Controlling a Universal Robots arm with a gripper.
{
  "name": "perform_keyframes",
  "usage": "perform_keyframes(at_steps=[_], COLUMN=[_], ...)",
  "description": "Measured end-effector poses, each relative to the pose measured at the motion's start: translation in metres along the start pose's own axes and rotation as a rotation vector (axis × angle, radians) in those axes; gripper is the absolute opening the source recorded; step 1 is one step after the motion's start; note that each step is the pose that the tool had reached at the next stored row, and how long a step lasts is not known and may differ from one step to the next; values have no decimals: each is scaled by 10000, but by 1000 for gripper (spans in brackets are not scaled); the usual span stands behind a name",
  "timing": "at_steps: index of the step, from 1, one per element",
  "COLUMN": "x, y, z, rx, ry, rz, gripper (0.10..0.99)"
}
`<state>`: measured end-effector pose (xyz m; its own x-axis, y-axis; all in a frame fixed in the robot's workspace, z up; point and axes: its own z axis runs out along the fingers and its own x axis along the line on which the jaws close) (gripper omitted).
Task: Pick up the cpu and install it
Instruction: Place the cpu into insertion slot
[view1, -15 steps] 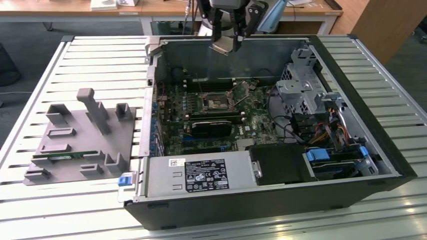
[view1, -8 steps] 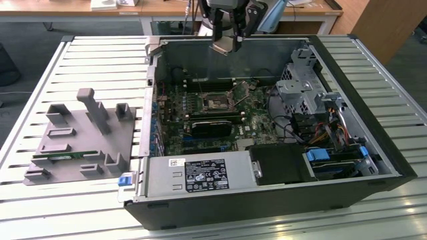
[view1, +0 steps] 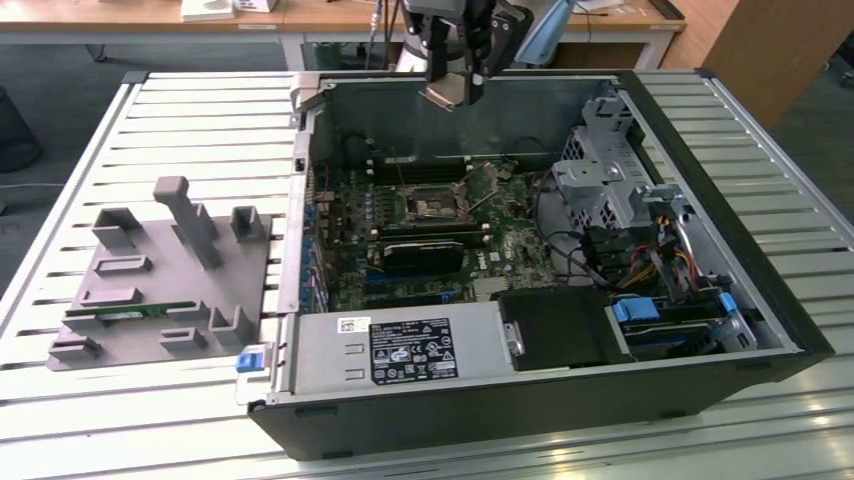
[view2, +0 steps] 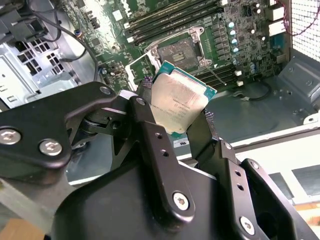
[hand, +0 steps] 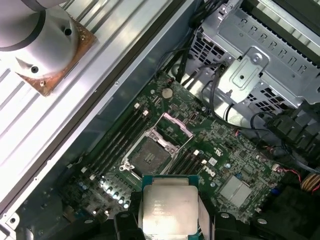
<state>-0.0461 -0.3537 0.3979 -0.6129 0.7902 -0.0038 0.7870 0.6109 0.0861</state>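
Note:
The cpu (view2: 181, 97), a small square chip with a dull silver top and green edge, is pinched by its sides in my gripper (view2: 175, 112), which is shut on it. In the exterior view the gripper (view1: 451, 88) hangs with the cpu (view1: 446, 96) above the far wall of the open computer case (view1: 534, 410). The open empty socket (view1: 434, 207) lies on the motherboard, below and nearer the front. Both wrist views show that socket (view2: 182, 52) (hand: 148, 155) beyond the held cpu (hand: 167, 210), with its retaining frame lifted.
A grey plastic fixture (view1: 160, 290) with a green memory stick (view1: 127, 312) sits on the slatted table at the exterior view's left. Inside the case are a black block (view1: 427, 255), a drive cage (view1: 601, 180), cables (view1: 641, 265) and the power supply (view1: 400, 350).

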Motion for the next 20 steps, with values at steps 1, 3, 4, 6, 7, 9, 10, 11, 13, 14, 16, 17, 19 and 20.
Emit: perform_keyframes(at_steps=[1,3,4,6,7,9,10,11,13,14,16,17,19,20], x=[0,0,0,0,0,0,0,0,0,0,0,0,0,0], y=[0,0,0,0,0,0,0,0,0,0,0,0,0,0], z=[0,1,1,1,1,1,1,1,2,2,2,2,2,3], rx=[0,0,1,1,2,2,2,2,4,3,4,4,5,5], ry=[-6,-19,-25,-37,-44,-55,-62,-68,-81,-87,-99,-105,-116,-122], rz=[74,220,294,437,507,646,717,787,937,1007,1145,1213,1349,1415], gripper=[529,529,529,529,529,529,529,529,529,529,529,529,529,529])
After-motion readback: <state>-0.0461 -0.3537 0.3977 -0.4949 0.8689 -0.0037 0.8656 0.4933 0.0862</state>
